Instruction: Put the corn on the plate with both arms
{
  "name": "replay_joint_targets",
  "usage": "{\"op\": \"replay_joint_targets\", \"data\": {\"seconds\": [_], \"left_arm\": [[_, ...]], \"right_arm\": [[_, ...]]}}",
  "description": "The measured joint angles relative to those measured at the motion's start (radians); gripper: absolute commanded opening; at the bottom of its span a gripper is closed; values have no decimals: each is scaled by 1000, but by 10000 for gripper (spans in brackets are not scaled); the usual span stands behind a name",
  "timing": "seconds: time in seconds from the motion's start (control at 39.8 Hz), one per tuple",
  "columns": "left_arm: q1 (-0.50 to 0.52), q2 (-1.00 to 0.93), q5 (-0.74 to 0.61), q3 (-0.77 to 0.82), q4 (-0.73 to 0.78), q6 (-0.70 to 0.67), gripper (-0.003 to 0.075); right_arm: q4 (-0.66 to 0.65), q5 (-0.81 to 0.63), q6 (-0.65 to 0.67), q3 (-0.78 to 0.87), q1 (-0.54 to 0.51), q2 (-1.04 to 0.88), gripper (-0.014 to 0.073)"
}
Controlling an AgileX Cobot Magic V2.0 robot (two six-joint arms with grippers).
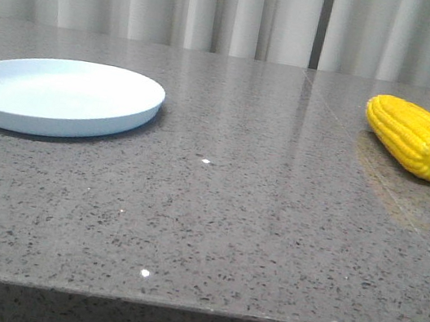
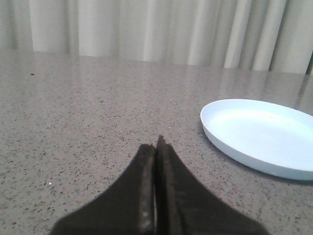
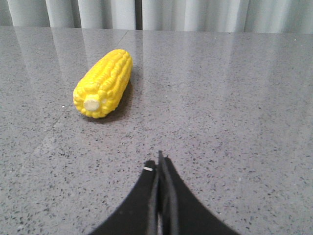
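Note:
The yellow corn [image 1: 417, 138] lies on the table at the far right, its pale stub end toward the front right. The pale blue plate [image 1: 8, 116] sits at the left, with nothing in it. Neither arm shows in the front view. In the right wrist view my right gripper [image 3: 160, 159] is shut and empty, a short way back from the corn [image 3: 103, 83], which lies off to one side of the fingers. In the left wrist view my left gripper [image 2: 158, 143] is shut and empty, with the plate [image 2: 230, 147] close beside it.
The grey speckled stone table [image 1: 231, 213] ends at a front edge near the bottom of the front view. Pale curtains [image 1: 224, 6] hang behind the table's far edge. A seam in the tabletop runs just left of the corn.

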Motion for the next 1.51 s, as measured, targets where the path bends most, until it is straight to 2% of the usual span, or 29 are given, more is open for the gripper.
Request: {"op": "replay_joint_targets", "data": {"seconds": [0.98, 1.13, 1.23, 1.36, 1.51], "left_arm": [[0, 0, -2, 0, 0, 0, -20], [0, 0, -38, 0, 0, 0, -20], [0, 0, -119, 0, 0, 0, -20], [0, 0, -182, -37, 28, 0, -20], [0, 5, -113, -208, 193, 0, -20]], "right_arm": [[0, 0, 0, 0, 0, 0, -70], [0, -8, 0, 0, 0, 0, -70], [0, -25, 0, -3, 0, 0, -70], [0, 0, 0, -78, 0, 0, -70], [0, 114, 0, -256, 0, 5, -69]]}}
